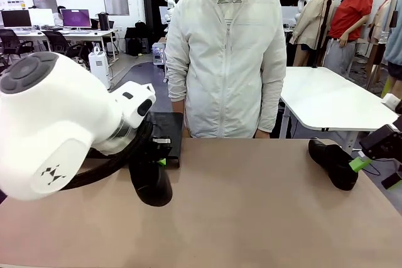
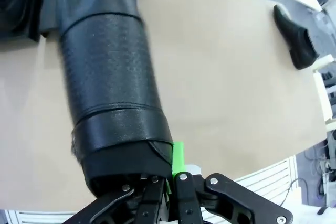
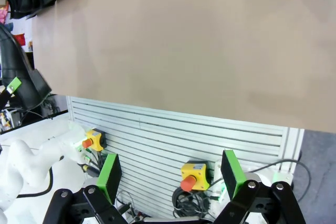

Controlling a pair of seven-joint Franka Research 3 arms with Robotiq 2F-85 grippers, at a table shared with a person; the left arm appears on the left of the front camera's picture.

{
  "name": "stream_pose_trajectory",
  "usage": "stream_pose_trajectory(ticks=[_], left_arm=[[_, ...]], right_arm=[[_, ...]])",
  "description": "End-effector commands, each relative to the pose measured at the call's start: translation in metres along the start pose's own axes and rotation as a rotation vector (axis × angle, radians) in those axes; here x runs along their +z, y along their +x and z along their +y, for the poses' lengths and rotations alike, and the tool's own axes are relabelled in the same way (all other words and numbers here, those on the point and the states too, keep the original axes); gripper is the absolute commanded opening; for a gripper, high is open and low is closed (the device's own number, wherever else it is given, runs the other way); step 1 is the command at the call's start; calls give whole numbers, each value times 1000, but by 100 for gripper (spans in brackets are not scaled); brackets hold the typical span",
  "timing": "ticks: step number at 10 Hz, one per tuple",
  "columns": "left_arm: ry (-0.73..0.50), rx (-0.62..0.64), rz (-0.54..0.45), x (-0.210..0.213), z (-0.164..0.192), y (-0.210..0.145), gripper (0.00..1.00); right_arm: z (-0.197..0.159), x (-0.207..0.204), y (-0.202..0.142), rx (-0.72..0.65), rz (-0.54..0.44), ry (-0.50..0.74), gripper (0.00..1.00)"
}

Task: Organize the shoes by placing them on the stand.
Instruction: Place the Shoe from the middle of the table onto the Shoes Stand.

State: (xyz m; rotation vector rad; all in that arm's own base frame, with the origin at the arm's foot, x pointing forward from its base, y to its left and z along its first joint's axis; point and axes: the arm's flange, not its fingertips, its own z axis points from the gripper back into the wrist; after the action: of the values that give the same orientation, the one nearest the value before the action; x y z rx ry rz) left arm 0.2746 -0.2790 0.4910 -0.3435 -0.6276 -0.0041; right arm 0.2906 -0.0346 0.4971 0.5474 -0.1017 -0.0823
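— Shoe (image 1: 151, 183) closest to us: who has it?
— The left gripper (image 1: 157, 158). Its jaws are pressed onto one end of the shoe, with a green pad (image 2: 177, 156) against the leather and the toe pointing away from the robot's side. I can't quite tell whether the sole touches the table (image 1: 251, 218), because the big white arm hides part of it.
— And on the right?
— A second shoe (image 1: 333, 164) lies on the table near its right edge. The right gripper (image 1: 377, 172) is near it, fingers spread wide.
— Where's the stand?
— The stand (image 1: 171, 127) sits just behind the held shoe, at the table's far edge, low and black. The left wrist view shows something black on it, too blurred to name.
— Beyond that?
— A person (image 1: 226, 61) in a white jacket stands at the far side.
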Motion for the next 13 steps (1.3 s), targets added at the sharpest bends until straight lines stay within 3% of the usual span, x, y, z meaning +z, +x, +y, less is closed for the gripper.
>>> stream_pose_trajectory(ticks=[1,5,6,8,9,10,13], left_arm=[[-4,-50,51,-13,-38,8,0],[1,-45,55,-14,-35,-4,0],[105,-75,157,-29,-35,16,0],[225,-108,59,-46,-9,90,0],[200,-198,52,-55,10,120,0],[275,-206,33,-70,34,145,0],[219,-302,-16,-121,72,179,0]], right_arm=[[1,2,0,5,0,22,100],[1,2,0,5,0,22,100],[1,2,0,5,0,22,100],[1,2,0,5,0,22,100],[1,2,0,5,0,22,100],[1,2,0,5,0,22,100],[1,2,0,5,0,22,100]])
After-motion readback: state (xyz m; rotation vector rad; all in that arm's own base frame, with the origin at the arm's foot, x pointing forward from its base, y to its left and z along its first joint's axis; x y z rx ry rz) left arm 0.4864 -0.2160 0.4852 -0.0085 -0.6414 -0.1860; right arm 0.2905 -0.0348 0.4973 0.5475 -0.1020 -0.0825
